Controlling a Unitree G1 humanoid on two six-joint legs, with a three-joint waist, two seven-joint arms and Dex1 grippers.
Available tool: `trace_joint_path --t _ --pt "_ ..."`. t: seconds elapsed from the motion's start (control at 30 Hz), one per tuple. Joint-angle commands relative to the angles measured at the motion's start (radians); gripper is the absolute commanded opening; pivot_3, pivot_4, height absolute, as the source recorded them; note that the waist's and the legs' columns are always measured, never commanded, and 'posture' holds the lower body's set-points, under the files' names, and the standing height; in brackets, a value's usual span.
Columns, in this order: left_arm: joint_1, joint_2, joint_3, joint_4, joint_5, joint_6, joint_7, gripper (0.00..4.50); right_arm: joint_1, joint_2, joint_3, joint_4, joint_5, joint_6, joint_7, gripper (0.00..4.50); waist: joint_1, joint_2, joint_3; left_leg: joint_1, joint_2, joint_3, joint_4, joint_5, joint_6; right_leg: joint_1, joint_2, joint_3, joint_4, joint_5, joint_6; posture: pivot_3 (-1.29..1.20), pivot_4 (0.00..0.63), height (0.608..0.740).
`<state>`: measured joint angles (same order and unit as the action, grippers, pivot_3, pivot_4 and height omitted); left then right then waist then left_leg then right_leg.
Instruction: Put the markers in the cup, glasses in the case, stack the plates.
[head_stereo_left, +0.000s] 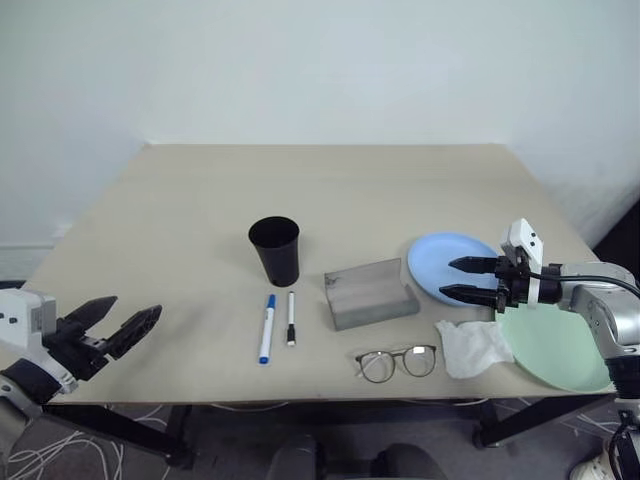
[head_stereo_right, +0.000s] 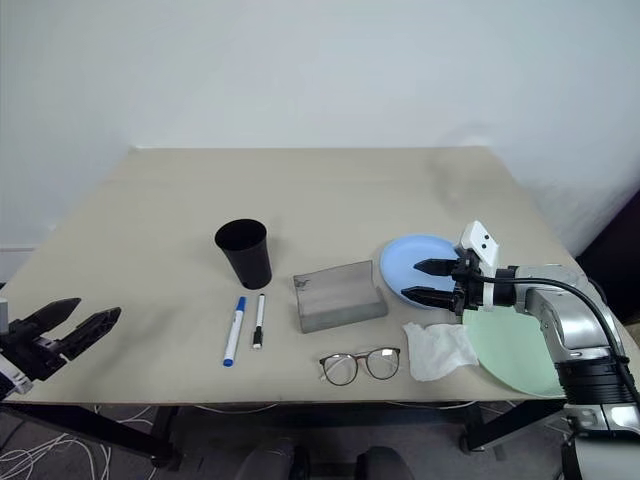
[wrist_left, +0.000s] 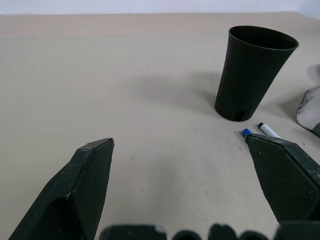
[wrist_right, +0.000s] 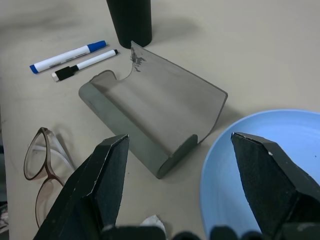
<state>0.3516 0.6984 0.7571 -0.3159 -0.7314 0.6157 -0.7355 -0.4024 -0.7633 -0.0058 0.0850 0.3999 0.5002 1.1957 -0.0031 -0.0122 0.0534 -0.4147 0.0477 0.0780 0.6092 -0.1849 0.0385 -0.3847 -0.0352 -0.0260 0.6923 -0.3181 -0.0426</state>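
The black cup (head_stereo_left: 275, 250) stands upright mid-table. In front of it lie the two markers side by side: the longer blue-capped one (head_stereo_left: 267, 328) and the shorter black-capped one (head_stereo_left: 291, 319). The grey case (head_stereo_left: 369, 293) sits open to their right, with the glasses (head_stereo_left: 397, 361) in front of it near the table edge. My right gripper (head_stereo_left: 463, 280) is open, hovering over the near edge of the light blue plate (head_stereo_left: 440, 262). The mint green plate (head_stereo_left: 560, 348) lies at the right front corner. My left gripper (head_stereo_left: 112, 322) is open at the table's left front edge, holding nothing.
A crumpled white tissue (head_stereo_left: 473, 347) lies between the glasses and the green plate. The tan table (head_stereo_left: 330, 190) stands against a white wall. Cables trail on the floor below the front edge.
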Motion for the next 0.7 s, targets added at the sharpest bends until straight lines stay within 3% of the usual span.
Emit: trace_joint_path --t 0.03,0.33,0.7 --pt "-0.005 -0.003 0.02 -0.043 -0.023 -0.005 0.01 4.47 -0.004 -0.008 -0.01 -0.028 0.025 0.01 0.02 3.54 -0.001 0.0 0.0 0.0 0.0 0.0 0.0 0.0 0.0 0.0 0.0 0.0 0.0 0.0 0.0 0.0 0.0 0.74" --pt "-0.025 0.018 0.004 -0.025 -0.028 0.002 -0.004 4.47 -0.017 -0.023 -0.03 -0.011 0.019 0.011 0.032 3.54 -0.001 0.0 0.0 0.0 0.0 0.0 0.0 0.0 0.0 0.0 0.0 0.0 0.0 0.0 0.0 0.0 0.0 0.74" --pt "-0.122 0.028 -0.116 0.005 -0.01 -0.003 -0.016 4.47 -0.017 -0.083 -0.064 0.044 -0.009 -0.021 0.014 3.54 -0.001 0.0 0.0 0.0 0.0 0.0 0.0 0.0 0.0 0.0 0.0 0.0 0.0 0.0 0.0 0.0 0.0 0.74"
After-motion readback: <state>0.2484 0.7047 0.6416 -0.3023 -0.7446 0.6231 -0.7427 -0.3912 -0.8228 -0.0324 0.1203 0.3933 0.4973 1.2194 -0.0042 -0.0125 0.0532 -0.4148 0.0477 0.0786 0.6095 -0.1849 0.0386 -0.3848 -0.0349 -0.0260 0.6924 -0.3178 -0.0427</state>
